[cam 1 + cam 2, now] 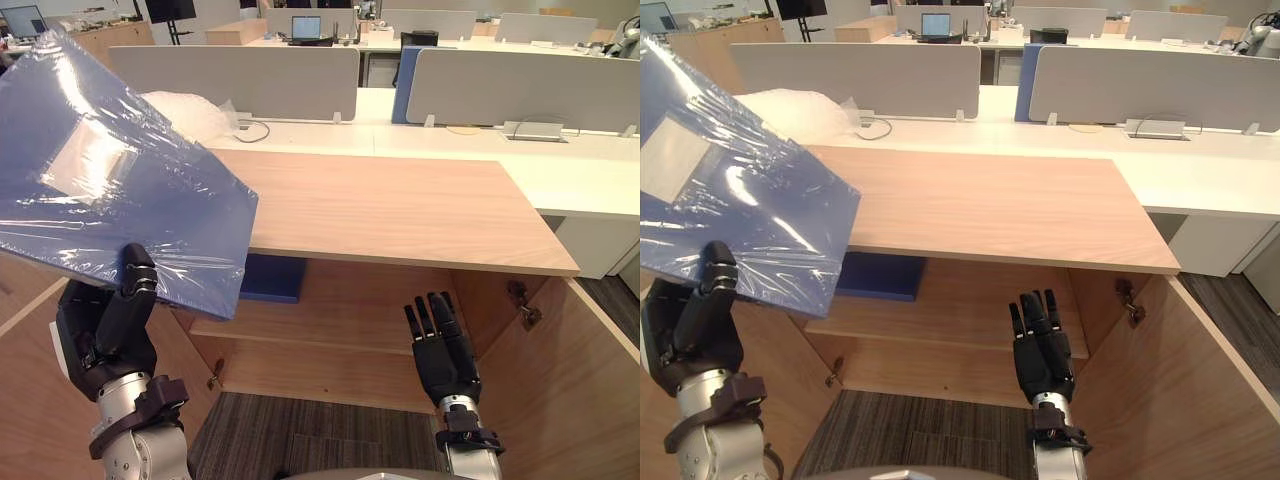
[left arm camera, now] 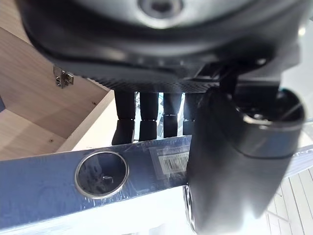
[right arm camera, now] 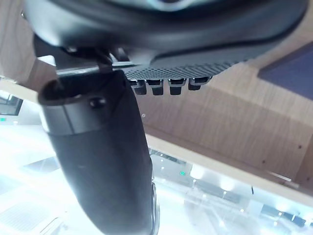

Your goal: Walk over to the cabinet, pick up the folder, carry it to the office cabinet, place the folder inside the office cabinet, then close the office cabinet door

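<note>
Nearest to us, our left hand [image 1: 115,330] is raised at the left side and pinches the lower edge of the folder [image 1: 130,190], with the thumb on one face and the fingers curled behind the other. The folder is blue, wrapped in shiny clear film, and tilts up and away to the left, above the office cabinet's left corner. In the left wrist view we see its spine with a round metal ring [image 2: 101,174] just beside our thumb.

Our right hand [image 1: 445,355] hangs in front of the cabinet opening, fingers straight and side by side, holding nothing. Below both hands lies grey carpet [image 1: 310,435].

The office cabinet [image 1: 400,205] stands open before us, with a light wood top and its right door [image 1: 570,390] swung out towards us; a metal hinge [image 1: 522,300] shows on the inner right wall. On the inner shelf [image 1: 330,320], a flat blue object [image 1: 272,278] lies at the left, partly hidden behind the folder.

Beyond the cabinet runs a white worktop [image 1: 560,165] with grey divider panels [image 1: 240,80]. A clear plastic bundle [image 1: 185,115] sits on it at the left. Farther back a laptop [image 1: 306,28] stands open.
</note>
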Controlling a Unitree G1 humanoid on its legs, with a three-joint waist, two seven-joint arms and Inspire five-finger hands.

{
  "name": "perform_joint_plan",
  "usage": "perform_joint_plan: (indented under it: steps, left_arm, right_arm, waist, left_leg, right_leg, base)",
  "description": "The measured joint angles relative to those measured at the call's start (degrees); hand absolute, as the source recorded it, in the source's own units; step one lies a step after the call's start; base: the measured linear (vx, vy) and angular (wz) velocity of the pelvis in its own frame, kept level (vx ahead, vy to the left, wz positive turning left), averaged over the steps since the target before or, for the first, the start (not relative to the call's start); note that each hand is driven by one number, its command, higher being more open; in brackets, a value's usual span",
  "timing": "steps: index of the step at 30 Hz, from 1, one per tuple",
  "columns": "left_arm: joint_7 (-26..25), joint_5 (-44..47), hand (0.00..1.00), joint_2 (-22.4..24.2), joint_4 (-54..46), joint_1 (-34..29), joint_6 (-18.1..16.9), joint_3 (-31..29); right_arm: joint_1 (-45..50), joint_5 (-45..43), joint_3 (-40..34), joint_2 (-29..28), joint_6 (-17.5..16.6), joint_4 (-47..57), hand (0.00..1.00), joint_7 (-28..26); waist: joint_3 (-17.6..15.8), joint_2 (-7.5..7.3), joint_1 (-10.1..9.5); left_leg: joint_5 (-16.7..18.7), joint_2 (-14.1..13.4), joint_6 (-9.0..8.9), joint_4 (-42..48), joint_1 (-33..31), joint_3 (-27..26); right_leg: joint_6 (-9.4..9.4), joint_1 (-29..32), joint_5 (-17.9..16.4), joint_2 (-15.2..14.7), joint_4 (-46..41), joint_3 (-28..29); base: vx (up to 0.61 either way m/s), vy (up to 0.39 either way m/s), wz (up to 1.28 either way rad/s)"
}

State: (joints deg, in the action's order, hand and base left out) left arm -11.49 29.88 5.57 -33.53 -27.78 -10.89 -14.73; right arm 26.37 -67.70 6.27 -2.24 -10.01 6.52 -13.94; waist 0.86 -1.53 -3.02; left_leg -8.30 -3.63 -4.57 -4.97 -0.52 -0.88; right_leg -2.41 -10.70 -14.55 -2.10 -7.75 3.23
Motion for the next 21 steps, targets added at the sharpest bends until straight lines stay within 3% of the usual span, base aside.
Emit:
perform_joint_plan:
  steps: [7, 13, 21]
  left_arm:
    - [5.53, 1.1, 0.0, -1.36, 4.09, 2.71, 0.0, 0.59]
    - [13.34, 1.14, 0.0, -7.5, 8.66, 8.18, 0.01, 1.21]
    - [20.39, 1.15, 0.0, -10.33, 11.71, 10.64, 0.03, 1.65]
  right_arm:
    - [-1.73, 1.59, 0.7, 2.25, -0.28, 5.13, 1.0, 0.19]
    - [-7.2, 14.35, 0.09, 9.08, 0.84, 2.86, 1.0, 5.08]
    - [-13.56, 25.06, -2.07, 14.11, 4.98, -0.29, 1.0, 7.23]
  waist:
    - [0.35, 0.76, 0.28]
    - [0.4, 1.18, 2.11]
    - [0.36, 2.49, 3.06]
  left_leg:
    - [0.11, -0.03, -0.18, 0.0, -0.4, -0.01]
    - [-0.5, -0.02, -0.33, 0.0, -1.05, 0.49]
    - [-1.9, -1.12, -0.77, -0.04, -2.62, 3.83]
  right_leg:
    - [0.02, 0.8, -0.01, 0.42, -0.5, 0.38]
    - [0.24, 2.57, 0.14, 0.69, -1.91, 1.4]
    - [1.18, 4.6, 1.14, 2.59, -3.14, 1.15]
  base:
    - [-0.01, -0.004, -0.02]
    - [-0.08, -0.024, -0.07]
    - [-0.12, -0.044, 0.02]
